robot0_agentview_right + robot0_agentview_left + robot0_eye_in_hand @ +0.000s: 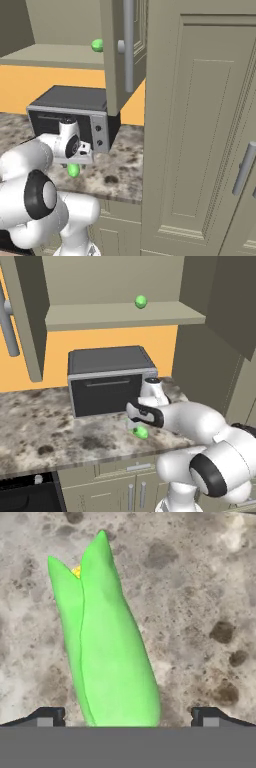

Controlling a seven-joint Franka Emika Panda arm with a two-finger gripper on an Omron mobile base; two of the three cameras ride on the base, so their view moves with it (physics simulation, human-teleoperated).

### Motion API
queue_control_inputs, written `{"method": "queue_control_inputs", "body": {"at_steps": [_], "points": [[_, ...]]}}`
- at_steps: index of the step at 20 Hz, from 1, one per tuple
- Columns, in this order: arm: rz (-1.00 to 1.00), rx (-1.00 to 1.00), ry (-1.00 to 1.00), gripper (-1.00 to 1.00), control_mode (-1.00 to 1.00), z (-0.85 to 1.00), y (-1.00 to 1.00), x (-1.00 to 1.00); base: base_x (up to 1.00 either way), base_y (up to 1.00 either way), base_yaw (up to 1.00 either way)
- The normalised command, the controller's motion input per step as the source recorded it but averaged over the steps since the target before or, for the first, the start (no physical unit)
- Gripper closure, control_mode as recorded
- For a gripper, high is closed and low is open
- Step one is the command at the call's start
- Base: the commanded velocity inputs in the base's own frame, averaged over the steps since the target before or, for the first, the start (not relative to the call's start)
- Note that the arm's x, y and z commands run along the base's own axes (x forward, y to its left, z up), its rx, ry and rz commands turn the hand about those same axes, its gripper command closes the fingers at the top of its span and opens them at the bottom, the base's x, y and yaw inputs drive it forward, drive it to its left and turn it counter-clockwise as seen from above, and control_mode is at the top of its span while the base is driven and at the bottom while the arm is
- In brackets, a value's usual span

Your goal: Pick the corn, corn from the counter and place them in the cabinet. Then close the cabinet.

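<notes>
the claw (127,719) hangs low over the worktop (40,421), fingers spread wide apart, and a corn (105,647) lies right between them on the stone. in the hand view the green husk runs up the middle of the picture, a bit of yellow showing at its split tip, with one dark fingertip (47,717) on either side and clear of the husk. whether the tips reach the worktop cannot be told. from the left base view this corn (141,432) shows just under the hand, in front of the toaster oven (110,378); from the right base view it (73,170) peeks out below the wrist. up above, the cabinet (125,315) stands with both doors open, and the other corn (141,302) sits on its bottom board, seen end-on as a small green blob. in the right base view the open door (120,55) covers part of that corn (97,45). the arm hides the toaster oven's right end.
</notes>
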Motion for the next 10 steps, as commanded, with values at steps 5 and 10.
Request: {"method": "queue_control_inputs", "body": {"at_steps": [5,10], "points": [[0.04,0.00,0.14,-1.00,-1.00,-0.45,0.21,0.25,0.00,0.00,0.00],[0.06,0.00,0.13,1.00,-1.00,-0.81,0.30,-0.24,0.00,0.00,0.00]]}}
